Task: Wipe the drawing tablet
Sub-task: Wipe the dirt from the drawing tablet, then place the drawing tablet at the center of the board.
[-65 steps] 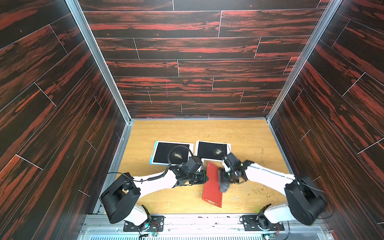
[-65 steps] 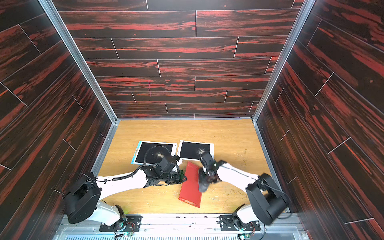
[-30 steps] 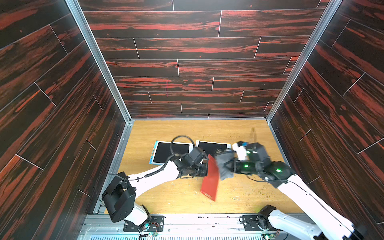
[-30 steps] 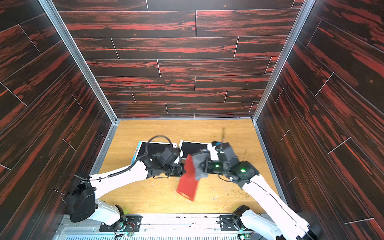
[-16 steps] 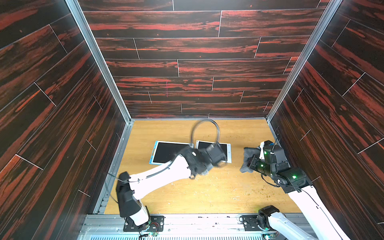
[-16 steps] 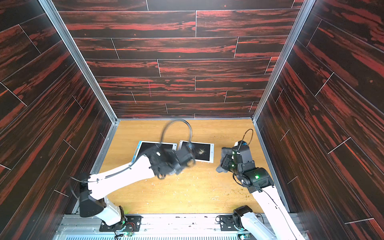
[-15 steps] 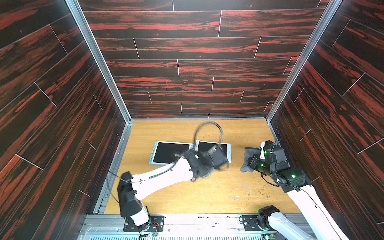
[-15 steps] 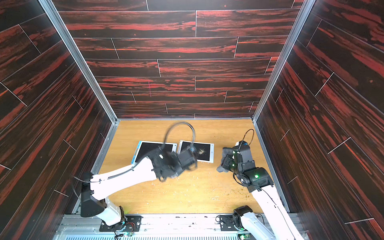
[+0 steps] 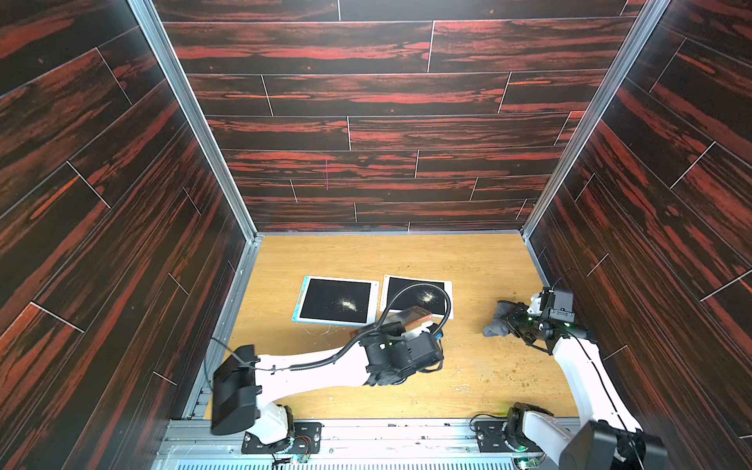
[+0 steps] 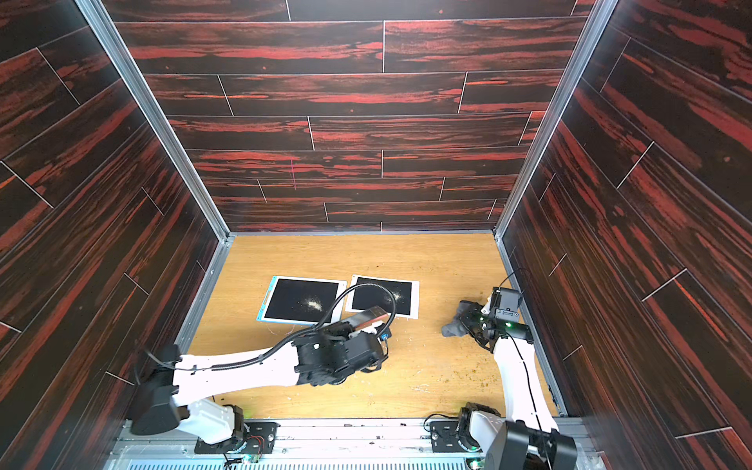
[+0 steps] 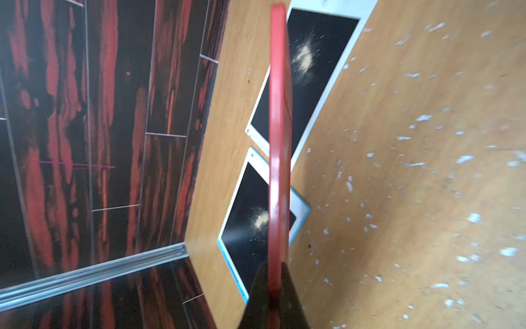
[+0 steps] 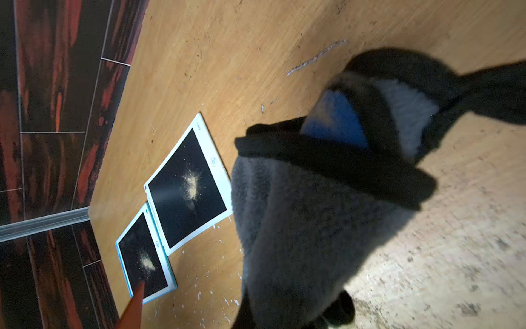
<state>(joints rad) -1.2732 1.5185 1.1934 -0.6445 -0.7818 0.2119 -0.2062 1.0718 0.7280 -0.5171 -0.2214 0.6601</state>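
Right claw point(image 9: 512, 320) clamped on grey cloth point(image 9: 492, 329); left claw point(image 11: 270, 284) grips red tablet point(image 11: 277, 114).
Post-wipe: cloth has moved toward three o'clock off it.

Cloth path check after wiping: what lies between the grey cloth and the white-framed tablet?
Nothing: only bare tabletop separates the grey cloth from the white-framed tablet, as both top views show.

The blue-framed tablet point(image 9: 335, 301) lies at nine o'clock of the white-framed tablet point(image 9: 417, 294), both dusted with powder. At six o'clock the left gripper point(image 9: 396, 327) pinches a red board point(image 9: 411, 315). At three o'clock the right gripper point(image 9: 510, 319) clutches a grey cloth point(image 9: 495, 326).
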